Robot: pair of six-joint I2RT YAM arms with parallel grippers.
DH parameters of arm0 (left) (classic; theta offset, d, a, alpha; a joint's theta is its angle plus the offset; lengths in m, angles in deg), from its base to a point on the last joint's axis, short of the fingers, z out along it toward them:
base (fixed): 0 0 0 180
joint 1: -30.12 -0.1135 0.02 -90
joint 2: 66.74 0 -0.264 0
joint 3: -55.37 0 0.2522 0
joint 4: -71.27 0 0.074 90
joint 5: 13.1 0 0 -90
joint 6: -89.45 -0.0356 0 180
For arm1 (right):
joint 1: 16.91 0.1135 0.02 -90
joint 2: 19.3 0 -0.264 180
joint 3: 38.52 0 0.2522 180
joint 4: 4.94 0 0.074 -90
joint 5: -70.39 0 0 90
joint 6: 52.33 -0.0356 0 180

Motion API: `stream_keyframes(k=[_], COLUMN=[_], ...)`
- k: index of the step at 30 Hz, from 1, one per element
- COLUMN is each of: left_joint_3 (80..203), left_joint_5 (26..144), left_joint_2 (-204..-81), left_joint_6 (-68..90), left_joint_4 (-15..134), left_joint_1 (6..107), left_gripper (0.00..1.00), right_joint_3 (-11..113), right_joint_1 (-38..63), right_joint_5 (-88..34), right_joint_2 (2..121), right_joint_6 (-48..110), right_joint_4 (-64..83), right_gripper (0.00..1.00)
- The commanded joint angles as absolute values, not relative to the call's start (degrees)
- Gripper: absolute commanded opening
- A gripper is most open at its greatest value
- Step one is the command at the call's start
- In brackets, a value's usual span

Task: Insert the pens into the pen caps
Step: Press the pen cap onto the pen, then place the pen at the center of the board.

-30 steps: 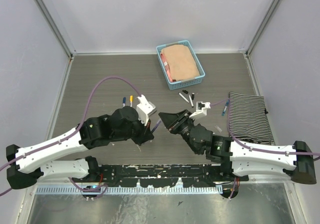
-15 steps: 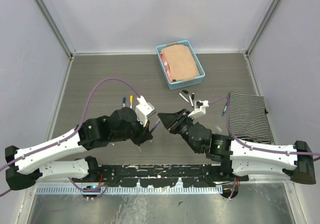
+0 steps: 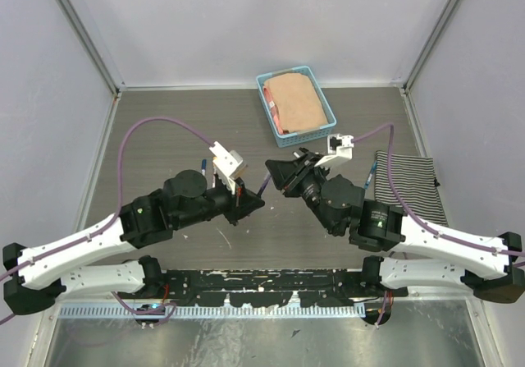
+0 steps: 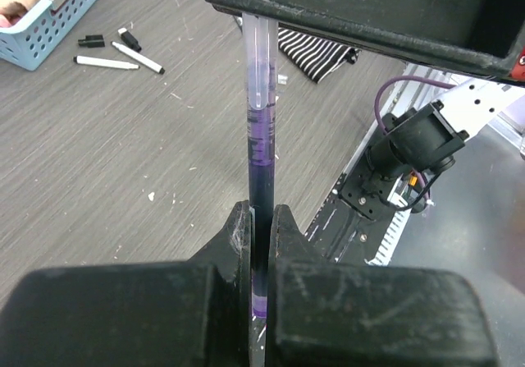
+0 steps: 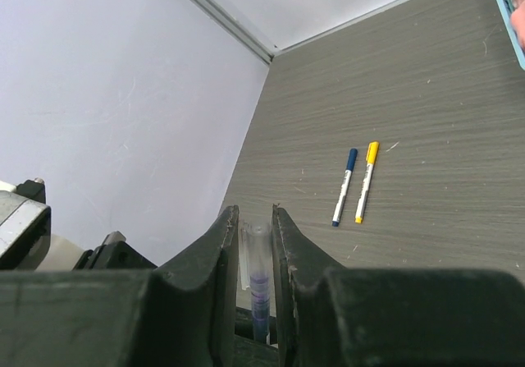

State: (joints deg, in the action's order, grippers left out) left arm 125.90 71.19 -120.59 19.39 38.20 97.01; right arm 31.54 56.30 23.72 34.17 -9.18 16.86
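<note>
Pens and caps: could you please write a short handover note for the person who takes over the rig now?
Left pincer: shut on the purple pen.
Right pincer: shut on its clear end, apparently the cap.
Done: blue-capped pen and yellow-capped pen lie side by side.
To do: finish this capping; then the two white pens and two black caps lying loose near the blue basket.

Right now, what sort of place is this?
Probably a robot lab cell: a grey wood-grain table boxed by plain white panel walls, with two white-and-black robot arms bolted along a black base plate.
</note>
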Motion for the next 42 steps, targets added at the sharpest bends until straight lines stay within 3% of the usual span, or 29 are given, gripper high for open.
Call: stream_keyframes(k=[1,10,17,28,42], left_joint_3=[126.4,122.4,119.2,119.2,120.7], left_joint_5=[66.6,66.8,67.2,63.2,55.4], left_joint_2=[-118.8,-117.3,-116.0,-115.2,-118.1], left_joint_6=[18.8,20.4,22.5,21.9,23.3], left_joint_4=[57.6,54.8,54.0,49.3,42.0], left_joint_1=[96.0,96.0,96.0,96.0,95.3], left_gripper=[0.0,0.0,0.0,0.0,0.0], right_joint_3=[32.5,32.8,34.7,35.3,31.8], right_joint_1=[57.7,57.5,57.5,56.8,30.6], right_joint_5=[11.0,13.5,15.2,19.6,-10.1], right_joint_2=[36.7,31.8,30.9,28.2,26.7], right_joint_6=[-6.9,-2.3,-0.2,-0.3,-4.4], right_joint_4=[23.5,18.0,17.5,24.8,24.9], right_gripper=[0.17,0.27,0.5,0.59,0.6])
